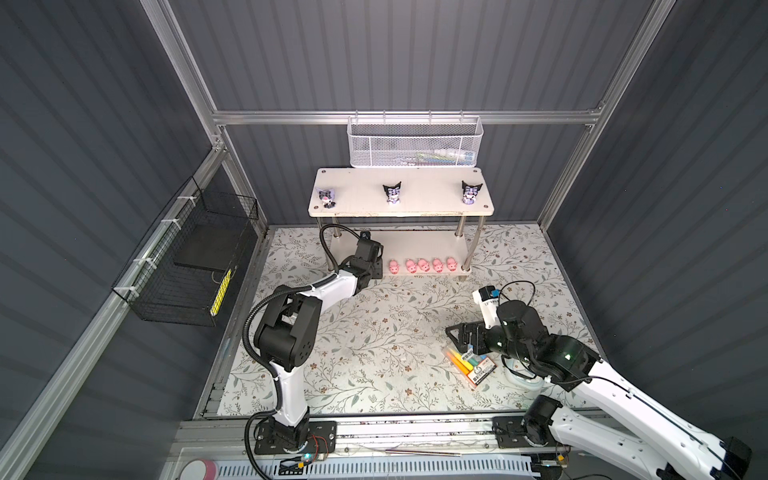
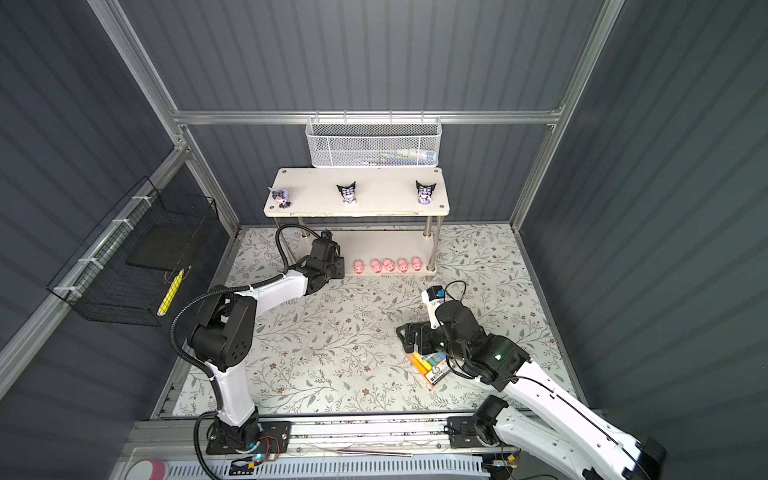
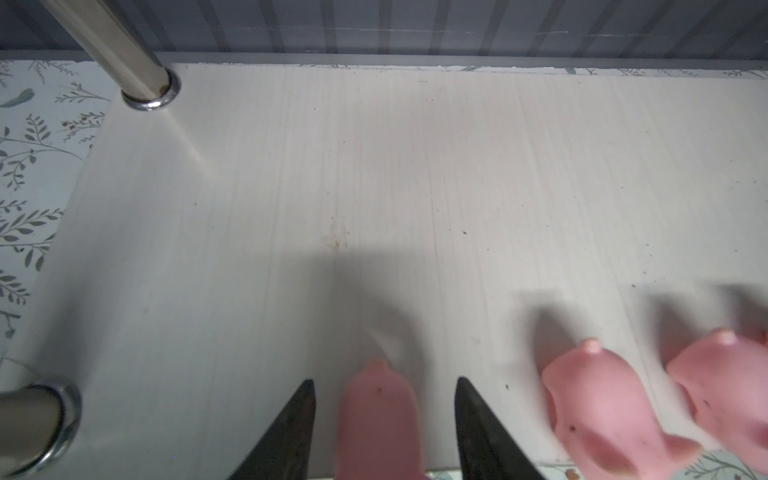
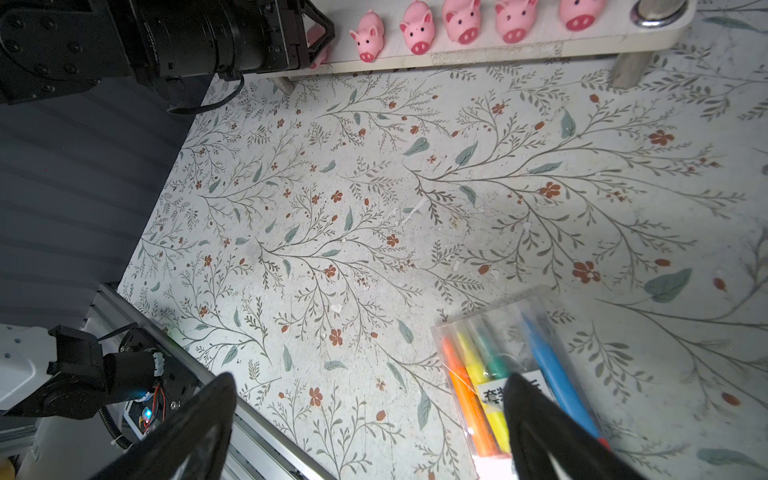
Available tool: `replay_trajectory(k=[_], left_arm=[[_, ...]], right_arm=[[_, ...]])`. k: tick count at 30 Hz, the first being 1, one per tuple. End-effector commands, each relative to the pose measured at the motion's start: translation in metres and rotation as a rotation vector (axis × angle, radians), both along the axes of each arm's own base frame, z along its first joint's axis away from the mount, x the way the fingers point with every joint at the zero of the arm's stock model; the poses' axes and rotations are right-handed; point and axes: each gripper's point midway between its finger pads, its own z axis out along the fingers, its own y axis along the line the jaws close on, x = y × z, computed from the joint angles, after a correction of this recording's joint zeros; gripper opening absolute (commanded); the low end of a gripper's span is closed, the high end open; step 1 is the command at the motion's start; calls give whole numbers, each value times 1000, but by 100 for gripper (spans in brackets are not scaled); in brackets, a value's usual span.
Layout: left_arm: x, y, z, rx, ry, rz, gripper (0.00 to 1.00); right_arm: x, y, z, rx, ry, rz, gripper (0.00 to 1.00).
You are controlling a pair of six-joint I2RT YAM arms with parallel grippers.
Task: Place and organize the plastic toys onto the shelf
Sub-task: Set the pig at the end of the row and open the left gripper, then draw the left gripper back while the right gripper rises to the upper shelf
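The shelf (image 1: 424, 203) stands at the back of the mat, and three black-eared figurines (image 1: 392, 193) are spaced along its top board. Several pink pigs (image 1: 423, 264) line the front of the lower board (image 3: 374, 187). My left gripper (image 3: 384, 379) is at that row's left end. Its jaws are open around one more pig (image 3: 378, 419), with a gap on each side. This pig rests on the board and is hidden behind the left gripper (image 1: 375, 268) in both top views. My right gripper (image 4: 370, 380) hangs open and empty over the mat.
A pack of coloured markers (image 1: 471, 365) lies on the mat under the right gripper's finger. A white mesh basket (image 1: 415, 143) hangs behind the shelf and a black wire basket (image 1: 187, 266) on the left wall. Metal posts (image 3: 124, 54) stand to the left of the left gripper.
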Motion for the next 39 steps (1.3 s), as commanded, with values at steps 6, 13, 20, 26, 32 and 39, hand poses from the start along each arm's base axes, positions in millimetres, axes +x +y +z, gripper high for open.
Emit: replay_trajectory(k=[6, 13, 20, 26, 32, 39], left_arm=[[8, 3, 24, 5, -42, 6, 68], [3, 4, 35, -12, -53, 2, 74], [-6, 3, 46, -40, -63, -15, 78], [-10, 0, 57, -62, -71, -30, 79], [-23, -2, 68, -77, -77, -42, 81], [-53, -13, 86, -80, -94, -65, 84]], right_arm=[[2, -2, 9, 13, -18, -16, 99], [2, -3, 11, 17, -20, -18, 99], [0, -4, 18, 17, -35, -7, 99], [-1, -2, 27, 25, -47, 12, 99], [-2, 2, 46, 43, -76, 37, 99], [1, 9, 80, 66, -127, 71, 96]])
